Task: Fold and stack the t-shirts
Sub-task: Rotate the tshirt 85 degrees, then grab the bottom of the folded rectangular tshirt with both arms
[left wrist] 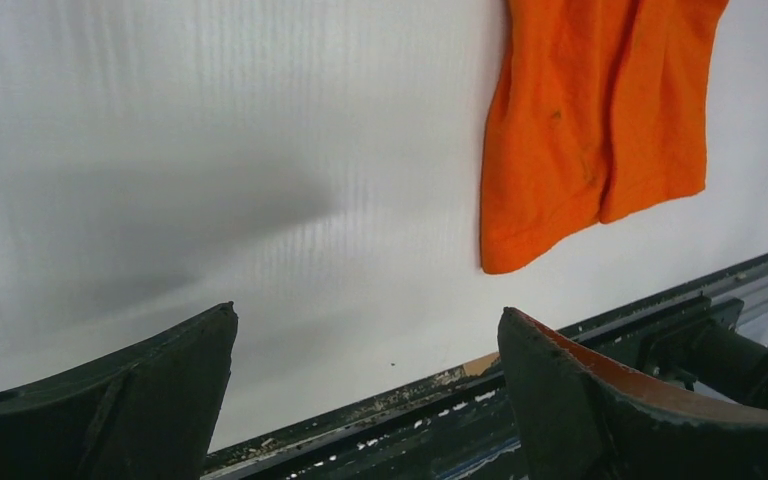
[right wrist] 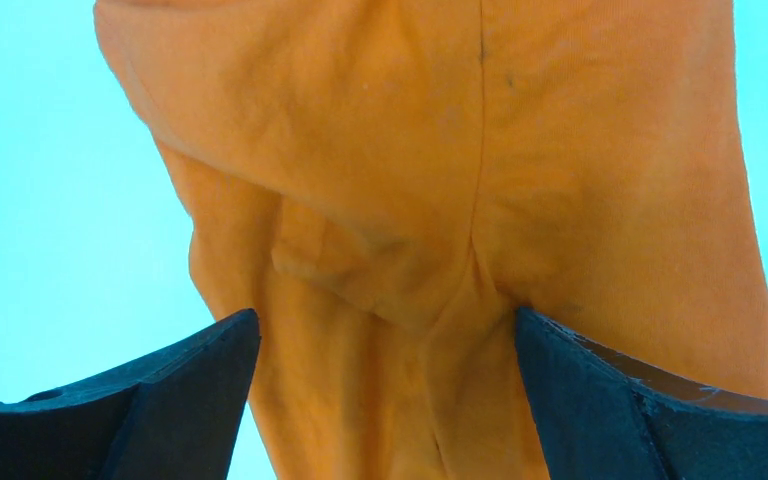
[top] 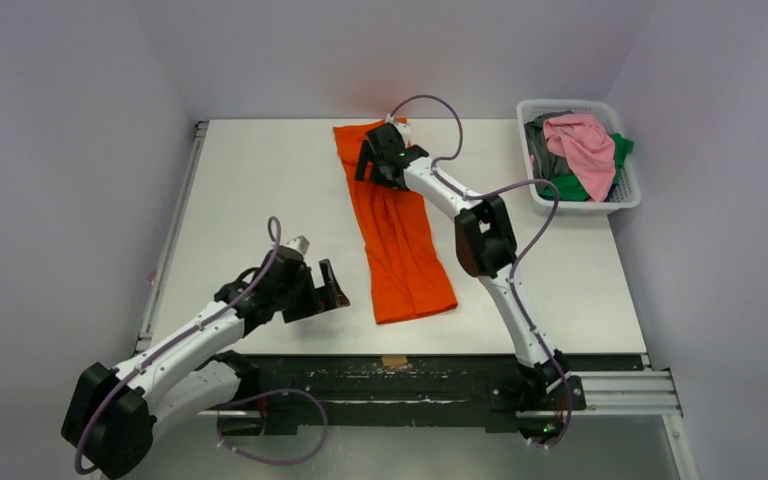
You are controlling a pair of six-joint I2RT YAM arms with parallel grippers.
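A bright orange t-shirt (top: 400,235) lies folded into a long narrow strip down the middle of the white table (top: 250,190). My right gripper (top: 380,165) hovers over its far end, jaws open, with wrinkled orange cloth (right wrist: 430,200) below and between the fingers and nothing pinched. My left gripper (top: 318,290) stands open over bare table, left of the strip's near end (left wrist: 580,150). Pink (top: 585,145), green (top: 615,150) and grey (top: 545,155) t-shirts are heaped in the basket.
A white slotted plastic basket (top: 628,195) sits at the table's far right corner. A black rail (top: 410,375) runs along the near edge, where the arm bases stand. Grey walls enclose the table on three sides.
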